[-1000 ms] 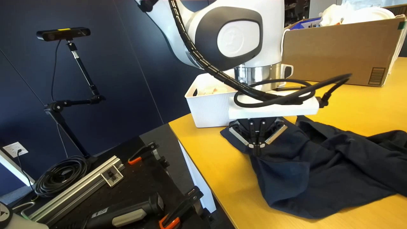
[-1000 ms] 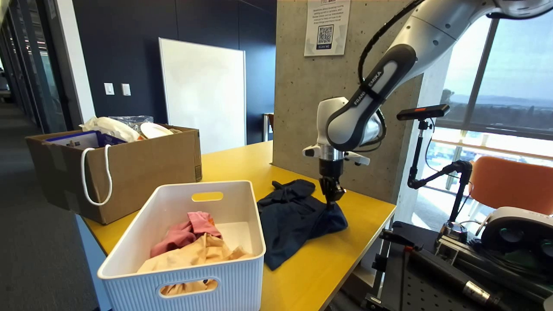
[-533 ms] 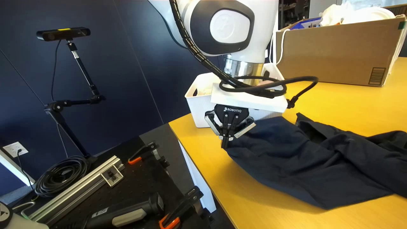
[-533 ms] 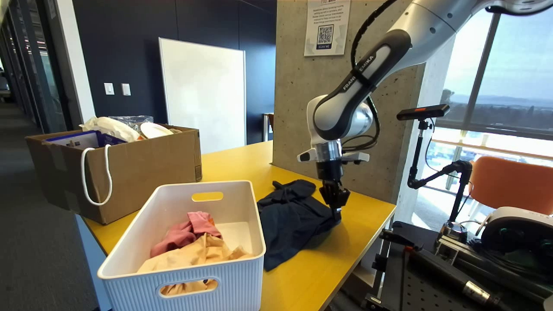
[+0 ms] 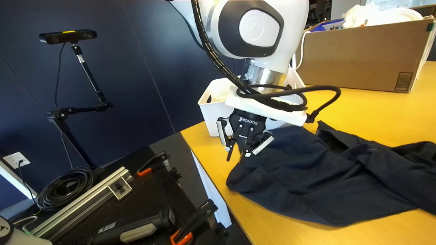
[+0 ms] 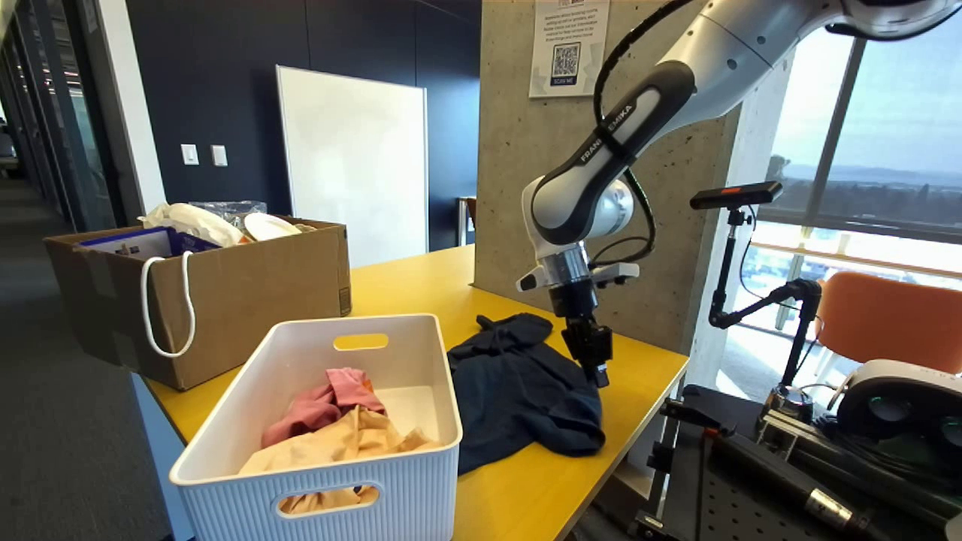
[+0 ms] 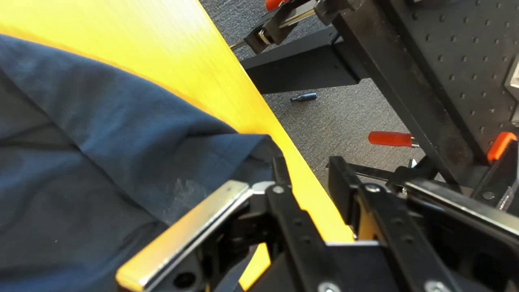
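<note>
Gripper (image 7: 310, 172) tilted downward, jaws parted, a plain gap between the fingertips. Through that gap in the wrist view: a strip of yellow table (image 7: 174, 56) at its edge, then grey carpet (image 7: 336, 117).

Navy cloth (image 7: 101, 174) on the table, mostly to one side of the jaws. Its border reaches the nearer finger (image 7: 281, 170), whose tip overlaps a folded corner in the wrist view; touching or just above, cannot tell. The other finger (image 7: 340, 182) stands outside the cloth, toward the table edge. In an exterior view a rounded bulge of fabric runs past, just in front of the tips; the creased bulk spreads away from the jaws on the nearer finger's side.

Farther out: white bin (image 5: 211, 115), partly behind the gripper in an exterior view. Inside it, pink cloth (image 6: 323, 406) and peach cloth (image 6: 331, 443). Cardboard box (image 5: 354, 58) well apart from the jaws, beyond the navy cloth, heaped with items. Opposite way, across the table edge from the other finger: black cart (image 7: 466, 61), with a red handle (image 7: 389, 138) showing near its edge in the wrist view.
</note>
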`<state>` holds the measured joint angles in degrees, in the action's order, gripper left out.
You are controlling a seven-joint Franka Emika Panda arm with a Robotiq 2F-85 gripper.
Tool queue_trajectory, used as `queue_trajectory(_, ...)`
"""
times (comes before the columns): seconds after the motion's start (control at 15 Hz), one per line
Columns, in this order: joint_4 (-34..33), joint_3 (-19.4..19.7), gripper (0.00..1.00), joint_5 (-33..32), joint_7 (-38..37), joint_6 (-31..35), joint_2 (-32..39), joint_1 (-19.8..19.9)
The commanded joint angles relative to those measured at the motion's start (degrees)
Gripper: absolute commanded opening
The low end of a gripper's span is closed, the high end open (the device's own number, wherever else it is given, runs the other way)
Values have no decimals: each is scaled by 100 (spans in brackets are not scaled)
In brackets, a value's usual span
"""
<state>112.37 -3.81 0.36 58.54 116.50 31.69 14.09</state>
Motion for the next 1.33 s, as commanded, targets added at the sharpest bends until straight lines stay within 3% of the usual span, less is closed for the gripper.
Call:
queue_trajectory(0.0, -372, 231, 63, 88, -346, -353, 123, -62)
queue_trajectory(0.33, -804, 551, 99, 97, -709, 158, 349, 146)
queue_trajectory(0.93, -2074, 755, 100, 10, -2293, 725, 1271, 263)
queue_trajectory(1.27, -2228, 723, 100, -262, -2906, 815, 1644, 22)
